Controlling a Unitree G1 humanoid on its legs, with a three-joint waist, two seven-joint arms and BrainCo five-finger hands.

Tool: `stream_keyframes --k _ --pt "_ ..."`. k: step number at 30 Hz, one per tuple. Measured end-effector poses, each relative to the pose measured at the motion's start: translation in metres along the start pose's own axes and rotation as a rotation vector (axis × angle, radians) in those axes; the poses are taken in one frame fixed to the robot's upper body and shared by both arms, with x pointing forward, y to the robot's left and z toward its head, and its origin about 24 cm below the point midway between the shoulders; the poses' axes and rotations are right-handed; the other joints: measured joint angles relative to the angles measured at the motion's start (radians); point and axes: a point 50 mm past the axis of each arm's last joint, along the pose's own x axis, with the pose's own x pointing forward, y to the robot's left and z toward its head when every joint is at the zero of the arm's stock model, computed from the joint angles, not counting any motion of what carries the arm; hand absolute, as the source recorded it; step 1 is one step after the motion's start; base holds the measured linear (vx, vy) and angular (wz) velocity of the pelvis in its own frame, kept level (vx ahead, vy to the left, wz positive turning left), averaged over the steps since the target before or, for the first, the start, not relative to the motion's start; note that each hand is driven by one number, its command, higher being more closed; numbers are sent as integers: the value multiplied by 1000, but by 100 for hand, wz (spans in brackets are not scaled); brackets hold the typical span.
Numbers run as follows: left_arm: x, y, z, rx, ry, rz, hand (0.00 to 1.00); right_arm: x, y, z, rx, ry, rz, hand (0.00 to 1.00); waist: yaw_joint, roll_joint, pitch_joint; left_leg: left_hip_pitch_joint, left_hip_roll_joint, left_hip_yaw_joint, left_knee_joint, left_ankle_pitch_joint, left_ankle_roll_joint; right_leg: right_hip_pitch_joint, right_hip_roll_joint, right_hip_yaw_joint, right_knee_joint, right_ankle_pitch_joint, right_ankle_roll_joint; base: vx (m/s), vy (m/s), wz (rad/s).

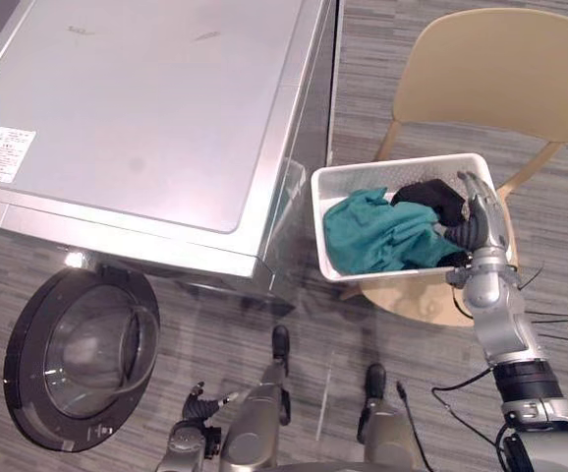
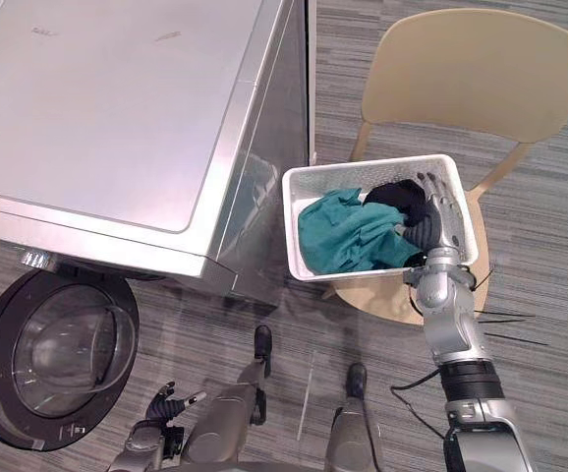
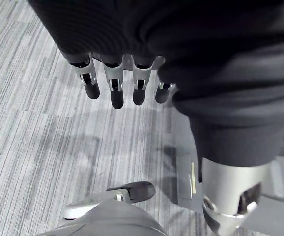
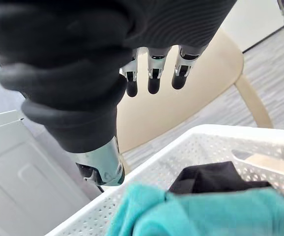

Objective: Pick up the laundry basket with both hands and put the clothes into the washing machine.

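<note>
Laundry basket (image 1: pixel 363 175), clothes (image 1: pixel 377 236) inside, sits on the chair seat (image 1: pixel 412 298). My right hand (image 1: pixel 481 224) hovers over its right rim, fingers straight, gripping nothing; probably about to reach for the clothes. Left hand (image 1: pixel 194 435) hangs low, fingers relaxed.

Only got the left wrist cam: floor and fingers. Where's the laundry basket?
Observer: The white laundry basket sits on the seat of a beige chair, just right of the washing machine. A teal cloth and a black cloth lie inside it.
Operator: Right hand on it?
Observer: The right hand is open over the basket's right-hand rim; I cannot tell whether it touches. The left hand hangs low and open, far left of the basket.
Operator: Washer door?
Observer: The round door is swung open at the machine's front.
</note>
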Motion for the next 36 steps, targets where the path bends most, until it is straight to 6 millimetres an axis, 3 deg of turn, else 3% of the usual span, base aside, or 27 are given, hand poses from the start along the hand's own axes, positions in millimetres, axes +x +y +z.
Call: stream_keyframes --k 7,13,18,21,22,27,28,31,36 --pt "0 0 -1 1 3 -1 0 3 -7 -1 -58 -26 3 0 -11 0 0 -1 0 0 0 -4 -5 -3 -1 1 -1 0 0 0 0 0" --pt "-1 0 -1 11 -14 -7 0 19 9 21 -106 -159 146 0 -16 1 0 -31 4 -1 -1 -4 -5 -33 3 1 1 3 -4 0 0 0" --pt "-1 1 1 24 -24 -11 0 31 32 17 -182 -144 313 0 39 3 3 -54 5 -7 0 5 6 -46 6 -5 4 12 -7 67 -12 2" --pt "0 2 3 25 -35 -8 0 40 35 16 -211 -126 333 0 43 16 15 -68 4 -30 0 9 10 -57 6 -27 23 7 -14 42 -11 18" --pt "2 4 10 24 -60 -5 0 47 34 11 -236 -94 340 0 65 18 40 -69 5 -34 0 9 10 -64 7 -28 39 1 -20 15 -16 11" --pt "7 6 31 25 -123 2 0 60 32 -5 -277 24 349 0 98 25 94 -105 8 -58 0 18 5 -106 10 -35 80 -20 -26 -1 -26 9" --pt "8 6 36 28 -135 2 0 59 35 -11 -298 61 366 100 111 25 108 -110 9 -60 0 18 4 -112 12 -39 85 -21 -27 31 -29 6" --pt "9 7 40 29 -146 5 0 57 43 -13 -310 92 396 100 115 25 116 -123 8 -73 0 18 4 -121 11 -52 92 -30 -31 46 -36 12" --pt "13 13 53 40 -176 21 0 60 44 -8 -291 89 411 100 113 3 129 -137 11 -93 0 21 0 -142 13 -57 129 -61 -36 50 -40 9"
